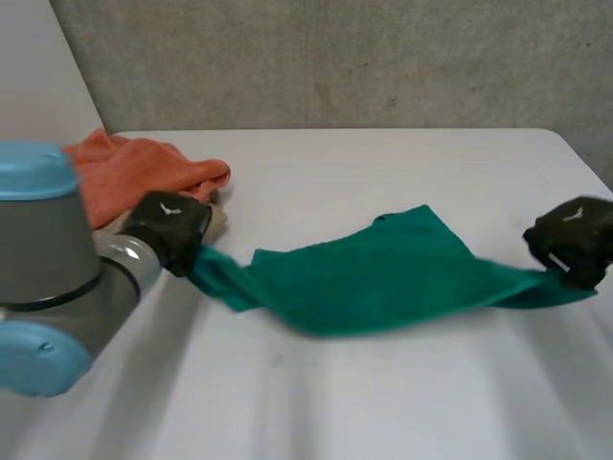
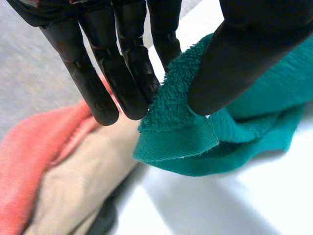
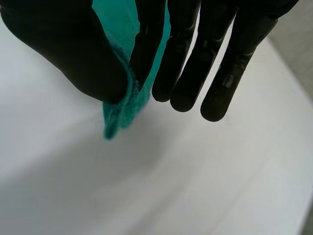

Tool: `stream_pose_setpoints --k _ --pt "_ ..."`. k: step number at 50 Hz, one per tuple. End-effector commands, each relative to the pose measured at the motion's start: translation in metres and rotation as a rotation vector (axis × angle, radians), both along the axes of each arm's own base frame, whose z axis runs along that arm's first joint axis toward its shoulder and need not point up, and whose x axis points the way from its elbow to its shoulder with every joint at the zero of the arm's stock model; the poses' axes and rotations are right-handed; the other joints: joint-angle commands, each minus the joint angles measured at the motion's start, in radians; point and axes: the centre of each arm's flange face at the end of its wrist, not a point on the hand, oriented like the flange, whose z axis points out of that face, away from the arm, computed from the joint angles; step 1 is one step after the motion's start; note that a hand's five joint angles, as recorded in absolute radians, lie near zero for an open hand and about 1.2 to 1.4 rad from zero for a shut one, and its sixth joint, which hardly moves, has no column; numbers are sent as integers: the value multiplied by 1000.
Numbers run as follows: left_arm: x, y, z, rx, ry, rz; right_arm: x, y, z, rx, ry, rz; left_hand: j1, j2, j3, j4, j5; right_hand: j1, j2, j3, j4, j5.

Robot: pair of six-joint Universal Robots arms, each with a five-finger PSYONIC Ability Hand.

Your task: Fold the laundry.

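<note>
A green towel [image 1: 374,278] hangs stretched between my two hands above the white table [image 1: 402,402], sagging in the middle. My left hand [image 1: 170,228] pinches the towel's left corner [image 2: 176,127] between thumb and straight fingers [image 2: 122,83]. At the right, my right hand [image 1: 573,241] pinches the opposite corner [image 3: 122,110] between its thumb and fingers [image 3: 190,63]. Both hands are shut on the cloth.
An orange towel [image 1: 134,172] lies bunched at the table's back left, with a beige cloth [image 2: 78,186] beside and under it, right next to my left hand. The table's far edge meets a grey wall [image 1: 335,57].
</note>
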Motion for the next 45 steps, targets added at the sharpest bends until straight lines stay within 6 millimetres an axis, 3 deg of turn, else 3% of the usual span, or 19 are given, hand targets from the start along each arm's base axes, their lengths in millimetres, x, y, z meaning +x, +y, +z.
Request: stream_pose_setpoints --k 1,4,7,8,9,11,12,13,16,20,23,27,28,30,31,35,39,42,45 --pt "-26 -57 -16 -93 7 -9 10 -52 -34 -63 -20 -99 288 199 209 195 261 411 229 215 210 236" --pt "-36 -81 -3 -201 51 -8 16 -72 -28 -178 -28 -115 288 199 209 195 261 411 229 215 210 236" --pt "-50 -110 34 -414 132 -8 28 -99 3 -421 -81 -131 288 199 209 195 261 411 229 215 210 236" --pt "-53 -116 47 -479 153 -5 31 -112 30 -574 -134 -156 288 199 209 195 261 411 229 215 210 236" --pt "-57 -126 75 -614 199 0 32 -118 44 -655 -165 -173 288 199 209 195 261 411 229 215 210 236" --pt "-58 -132 105 -747 253 7 31 -126 79 -823 -242 -200 288 199 209 195 261 411 229 215 210 236" --pt "-58 -135 119 -812 279 12 28 -128 116 -988 -317 -228 288 199 209 195 261 411 229 215 210 236" --pt "-55 -136 147 -924 330 28 26 -126 132 -1059 -350 -237 288 199 209 195 261 411 229 215 210 236" --pt "-55 -130 177 -1042 390 26 25 -117 177 -1267 -446 -225 288 199 209 195 261 411 229 215 210 236" --pt "-49 -121 198 -1056 457 18 25 -109 192 -1316 -459 -207 288 199 209 195 261 411 229 215 210 236" --pt "-47 -120 183 -979 455 13 26 -107 186 -1283 -451 -196 288 199 209 195 261 411 229 215 210 236" --pt "-33 -123 146 -848 412 30 27 -108 154 -1155 -421 -197 288 199 209 195 261 411 229 215 210 236" --pt "-24 -125 127 -793 386 48 28 -109 135 -1090 -407 -195 288 199 209 195 261 411 229 215 210 236" --pt "-20 -125 111 -753 367 59 30 -109 117 -1029 -393 -188 288 199 209 195 261 411 229 215 210 236" --pt "-19 -124 103 -729 357 61 30 -110 96 -958 -379 -186 288 199 209 195 261 411 229 215 210 236" --pt "-17 -118 59 -612 308 67 32 -106 41 -774 -348 -176 288 199 209 195 261 411 229 215 210 236" --pt "-17 -110 -4 -453 238 63 33 -98 -8 -614 -316 -156 288 199 209 195 261 411 229 215 210 236" --pt "-18 -105 -29 -388 210 59 33 -92 -44 -499 -268 -149 288 199 209 195 261 411 229 215 210 236" --pt "-16 -96 -45 -327 185 61 30 -82 -60 -418 -210 -139 288 199 209 195 261 411 229 215 210 236"
